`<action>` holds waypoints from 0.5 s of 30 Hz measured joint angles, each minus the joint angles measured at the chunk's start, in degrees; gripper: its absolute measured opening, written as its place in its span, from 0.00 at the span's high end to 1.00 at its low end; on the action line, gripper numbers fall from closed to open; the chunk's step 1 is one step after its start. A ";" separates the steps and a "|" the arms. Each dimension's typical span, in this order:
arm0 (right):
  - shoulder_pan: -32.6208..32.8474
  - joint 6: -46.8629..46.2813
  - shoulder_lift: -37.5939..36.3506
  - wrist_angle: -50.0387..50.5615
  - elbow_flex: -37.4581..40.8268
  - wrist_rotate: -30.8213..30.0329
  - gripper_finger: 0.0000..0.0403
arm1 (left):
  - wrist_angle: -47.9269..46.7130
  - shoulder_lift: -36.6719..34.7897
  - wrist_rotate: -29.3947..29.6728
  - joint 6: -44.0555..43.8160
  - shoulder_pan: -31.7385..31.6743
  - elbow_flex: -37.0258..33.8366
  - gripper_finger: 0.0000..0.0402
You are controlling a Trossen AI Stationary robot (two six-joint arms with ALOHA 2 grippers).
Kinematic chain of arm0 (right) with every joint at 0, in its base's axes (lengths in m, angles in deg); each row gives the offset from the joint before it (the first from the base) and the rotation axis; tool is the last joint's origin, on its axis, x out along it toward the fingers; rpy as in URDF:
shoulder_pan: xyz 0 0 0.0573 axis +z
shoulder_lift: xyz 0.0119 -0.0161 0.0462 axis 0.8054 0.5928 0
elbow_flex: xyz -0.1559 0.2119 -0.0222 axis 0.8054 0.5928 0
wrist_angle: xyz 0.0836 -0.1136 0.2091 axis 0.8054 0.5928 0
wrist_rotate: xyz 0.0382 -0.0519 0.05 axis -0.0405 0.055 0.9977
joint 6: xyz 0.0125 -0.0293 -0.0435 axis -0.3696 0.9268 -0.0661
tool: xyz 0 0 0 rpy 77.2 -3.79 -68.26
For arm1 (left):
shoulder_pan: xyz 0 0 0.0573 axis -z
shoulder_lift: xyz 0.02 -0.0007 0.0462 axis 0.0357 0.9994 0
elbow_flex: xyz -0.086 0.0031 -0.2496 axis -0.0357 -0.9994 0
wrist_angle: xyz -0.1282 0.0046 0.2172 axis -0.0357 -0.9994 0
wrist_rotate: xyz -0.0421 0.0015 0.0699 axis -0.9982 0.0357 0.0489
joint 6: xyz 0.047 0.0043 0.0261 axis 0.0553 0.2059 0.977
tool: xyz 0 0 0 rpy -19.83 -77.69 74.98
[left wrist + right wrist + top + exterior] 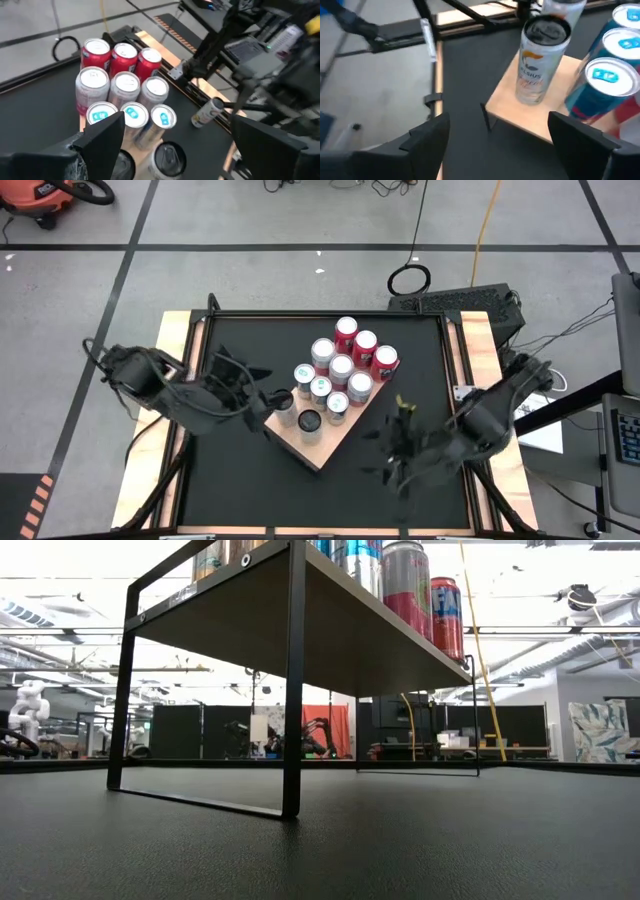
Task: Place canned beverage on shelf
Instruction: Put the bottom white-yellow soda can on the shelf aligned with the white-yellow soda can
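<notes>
High view, mid-frame: shelf (318, 448) holds cans (340, 369), both tools, left (262, 402) and right (395, 448), jaws apart and empty, placing not finished, likely the can still on the table next.

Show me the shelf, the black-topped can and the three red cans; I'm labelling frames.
shelf (318, 452): high view, bare wooden corner.
black-topped can (310, 421): high view, its lid.
red cans (365, 344): high view, the middle can's top.

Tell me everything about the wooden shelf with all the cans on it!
The shelf is a light tan wooden board with visible grain, resting on thin black metal legs that lift it above the black tabletop. It sits turned, one corner pointing at the table's near edge. Red, silver and blue-topped cans stand upright on it in rows, with a dark-topped can nearest that corner. Neither gripper touches it.
</notes>
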 joint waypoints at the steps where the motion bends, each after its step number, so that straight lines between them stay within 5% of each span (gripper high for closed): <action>1: 0.12 -0.49 1.25 -0.21 0.00 -0.62 0.24 | 0.00 -0.77 -0.51 0.47 0.07 0.00 0.10; 9: -1.81 -0.70 9.81 -7.33 0.00 0.03 0.43 | -0.54 -4.62 -1.38 5.54 1.64 0.00 0.10; 15: -2.02 -2.51 7.10 -9.56 0.06 2.41 0.60 | -2.12 -4.92 -2.09 5.38 2.54 0.00 0.10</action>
